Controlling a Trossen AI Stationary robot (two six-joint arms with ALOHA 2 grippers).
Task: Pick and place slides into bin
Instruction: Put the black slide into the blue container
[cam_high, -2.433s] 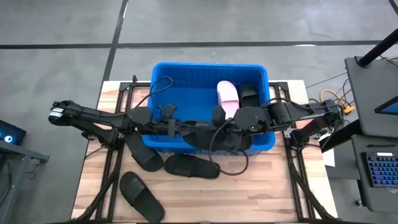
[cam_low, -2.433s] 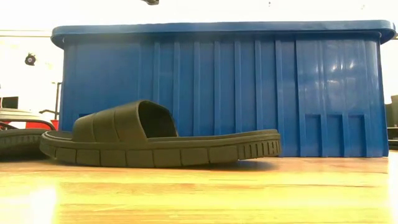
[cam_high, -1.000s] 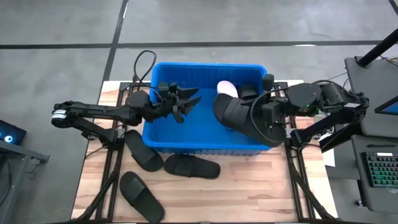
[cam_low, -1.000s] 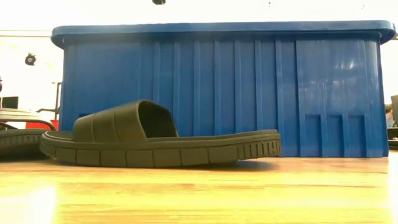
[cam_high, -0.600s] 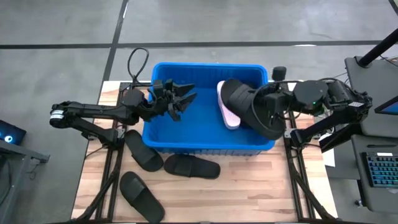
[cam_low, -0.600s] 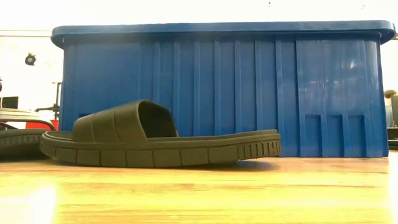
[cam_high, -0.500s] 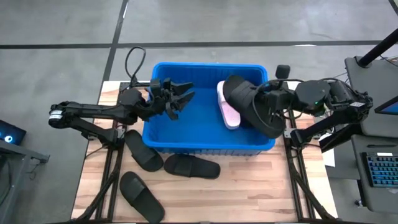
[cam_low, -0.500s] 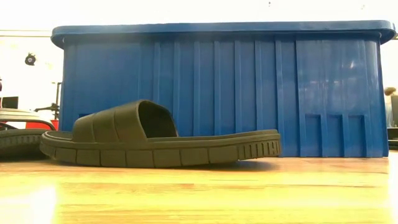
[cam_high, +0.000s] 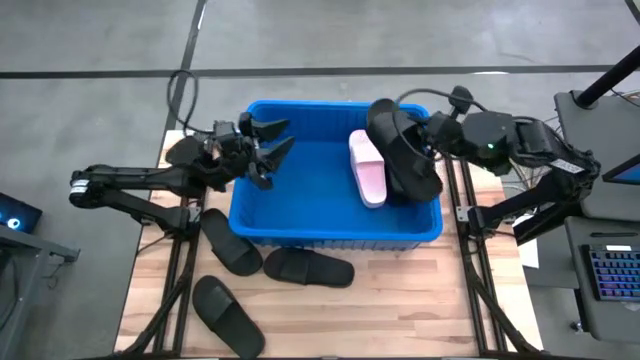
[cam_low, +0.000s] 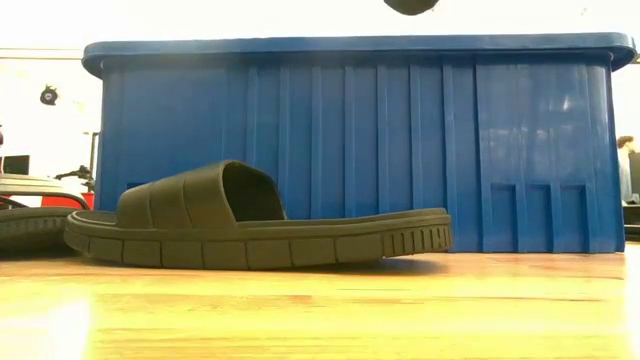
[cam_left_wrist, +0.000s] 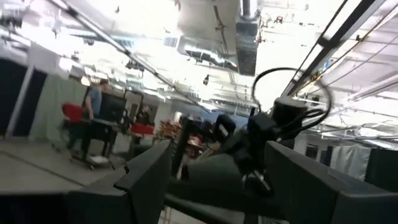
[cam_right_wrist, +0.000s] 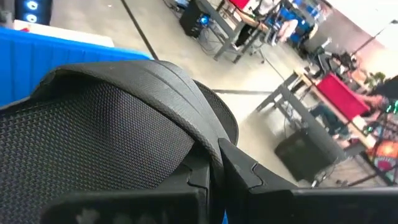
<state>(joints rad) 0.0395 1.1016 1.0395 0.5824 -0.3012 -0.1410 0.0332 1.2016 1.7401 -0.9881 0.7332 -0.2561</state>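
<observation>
Light wooden slatted counter, carrying everything below. Large bright blue rectangular plastic bin with ribbed walls and rolled rim, standing toward the far side of the counter; in the low view, its ribbed front wall filling most of the background. Left arm, reaching in from the left side, its hand raised over the bin's left rim, fingers spread wide and holding nothing. Right arm, reaching in from the right side, its hand over the bin's right end, fingers pinched tight on the strap of a matte black slip-on slide, held tilted above the bin's right part; in the right wrist view, the same slide's textured footbed and wide strap close before the two dark fingers. Pale pink slide, lying lengthwise inside the bin, just beside the held black one. Three more matte black slides on the counter in front of the bin: one near the bin's left front corner, one just beside the bin's front wall, one nearest the counter's front edge. In the low view, the middle slide resting flat, sole down, directly before the bin.
</observation>
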